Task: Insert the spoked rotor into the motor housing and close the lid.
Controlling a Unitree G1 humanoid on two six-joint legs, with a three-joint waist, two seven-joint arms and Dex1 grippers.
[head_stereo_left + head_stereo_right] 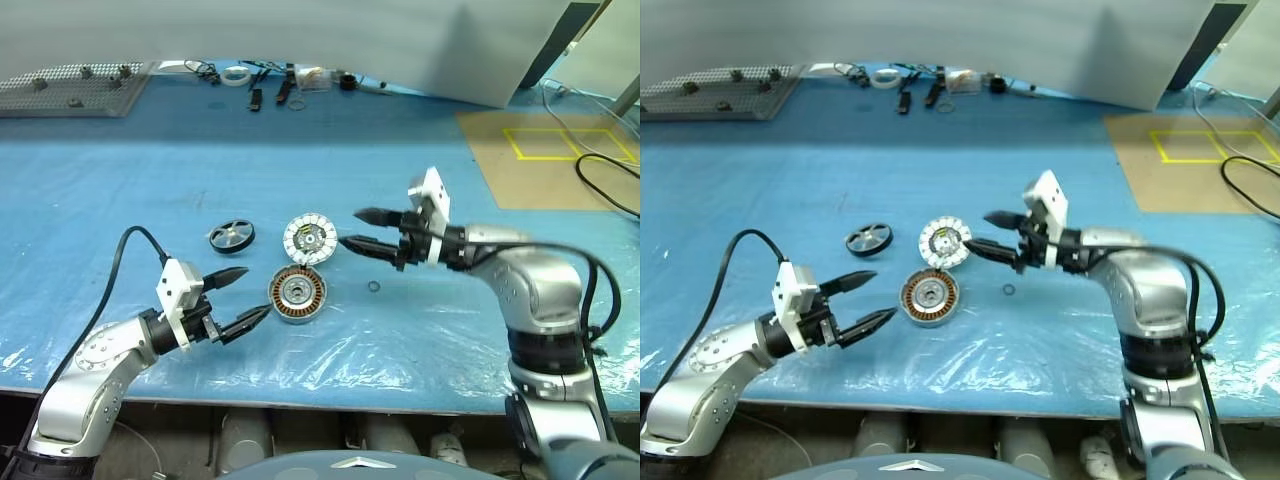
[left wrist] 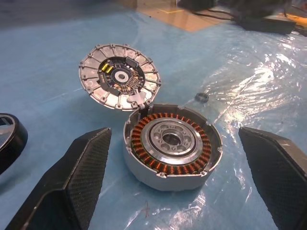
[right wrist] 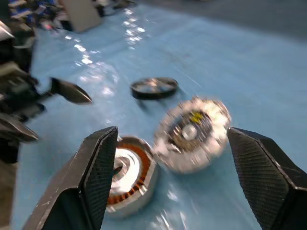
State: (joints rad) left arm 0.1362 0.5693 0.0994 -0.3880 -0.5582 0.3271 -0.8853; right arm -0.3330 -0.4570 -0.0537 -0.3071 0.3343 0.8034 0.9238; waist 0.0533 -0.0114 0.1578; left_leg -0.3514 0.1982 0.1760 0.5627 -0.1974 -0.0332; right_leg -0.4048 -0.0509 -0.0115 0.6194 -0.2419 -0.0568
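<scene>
The motor housing [image 1: 298, 295] sits on the blue table with its copper windings showing and nothing inside. The lid [image 1: 308, 238] leans tilted against the housing's far edge, its white-segmented face up. The spoked rotor [image 1: 231, 236], a black-rimmed wheel, lies flat to the left of the lid. My left gripper [image 1: 242, 296] hovers open just left of the housing, empty. My right gripper [image 1: 362, 230] is open and empty just right of the lid, pointing toward it. In the left wrist view the housing [image 2: 171, 146] lies between my fingers [image 2: 72, 179].
A small black ring [image 1: 373, 288] lies right of the housing. Tools and small parts [image 1: 280, 85] are scattered along the table's far edge, with a perforated board [image 1: 70, 90] at the far left. A brown mat with a yellow square [image 1: 555, 150] lies far right.
</scene>
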